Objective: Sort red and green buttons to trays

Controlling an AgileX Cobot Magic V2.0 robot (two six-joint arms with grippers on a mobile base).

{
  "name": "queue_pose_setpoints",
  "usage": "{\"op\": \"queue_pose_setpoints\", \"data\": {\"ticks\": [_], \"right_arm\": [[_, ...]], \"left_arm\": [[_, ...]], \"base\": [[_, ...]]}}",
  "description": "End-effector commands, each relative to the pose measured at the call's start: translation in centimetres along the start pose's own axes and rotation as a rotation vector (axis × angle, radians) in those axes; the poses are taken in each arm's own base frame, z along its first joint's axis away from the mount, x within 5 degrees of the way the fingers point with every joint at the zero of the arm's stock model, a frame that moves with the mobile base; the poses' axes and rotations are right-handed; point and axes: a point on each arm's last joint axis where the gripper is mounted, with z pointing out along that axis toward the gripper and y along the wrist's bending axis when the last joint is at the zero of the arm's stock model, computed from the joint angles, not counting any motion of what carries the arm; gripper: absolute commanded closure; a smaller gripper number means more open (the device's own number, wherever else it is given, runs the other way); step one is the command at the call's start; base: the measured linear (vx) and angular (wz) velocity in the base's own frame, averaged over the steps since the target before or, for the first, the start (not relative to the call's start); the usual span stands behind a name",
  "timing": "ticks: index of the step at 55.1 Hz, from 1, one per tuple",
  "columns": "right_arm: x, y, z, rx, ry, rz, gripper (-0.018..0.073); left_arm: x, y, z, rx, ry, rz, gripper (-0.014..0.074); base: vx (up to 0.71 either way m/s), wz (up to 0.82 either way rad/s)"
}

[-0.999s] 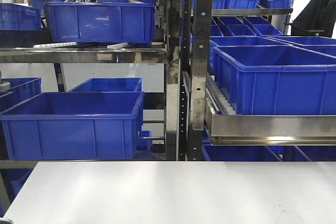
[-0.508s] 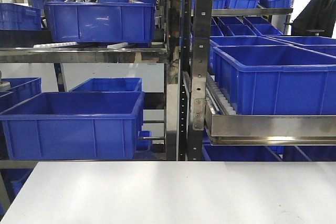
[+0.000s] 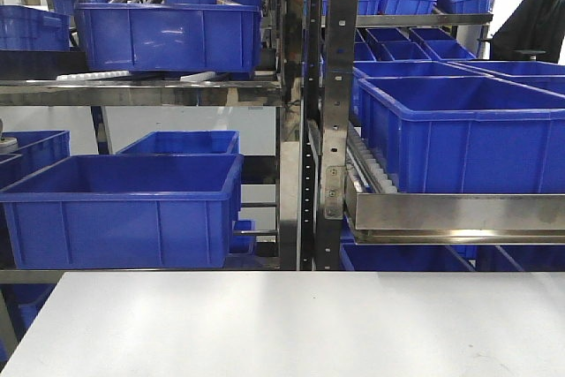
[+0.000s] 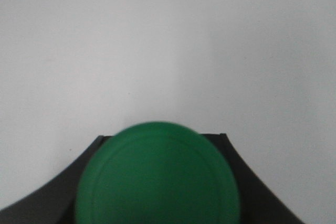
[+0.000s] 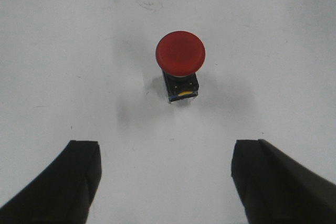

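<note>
Showing both arms at the pick stage of the sort, read left to right.

Front view: blue crates (image 3: pixel 124 209) on a steel rack (image 3: pixel 328 130) stand behind the far edge of the white counter (image 3: pixel 282 324). No arm, button or tray falls within this view.

Left wrist view: the green button (image 4: pixel 157 179) fills the lower middle, its round cap blurred by nearness, with dark shapes flaring out close on either side. It sits at the left tool (image 4: pixel 163 140). The tool is pinching the button, not merely straddling it.

Right wrist view: the right tool (image 5: pixel 167 148) is spread wide, its two dark fingers (image 5: pixel 63 182) at the lower corners, touching nothing. The red button (image 5: pixel 180 59) rests on the counter directly ahead, apart from both fingers and a shade right of their midline. With its cap uppermost and its dark body below, it appears to stand upright.

No counter edge shows in either wrist view. By this reading the right arm is the nearer to the red button, and a straight advance should bring a finger to each side of its body. The trays appear nowhere, so the carry direction is undecided.
</note>
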Motion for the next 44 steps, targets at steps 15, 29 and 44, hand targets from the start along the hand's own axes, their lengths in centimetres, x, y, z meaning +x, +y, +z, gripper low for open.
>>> {"op": "queue_pose_setpoints", "data": {"ticks": [15,29,44], "right_arm": [[-8.0,-1.5,3.9,0.083,0.035,0.027,-0.0019],[-8.7,-1.6,7.3,0.072,0.096,0.053,-0.0019],[-8.4,-1.3,8.1,0.039,0.116,-0.003,-0.0019]], "left_arm": [[-1.8,-0.1,-0.3,-0.001,-0.116,-0.011,0.0603],[-1.9,-0.1,-0.3,-0.001,-0.126,-0.011,0.0603],[-2.0,-0.1,-0.3,-0.001,-0.13,-0.011,0.0603]], "base": [[0.0,0.0],[0.0,0.0],[0.0,0.0]]}}
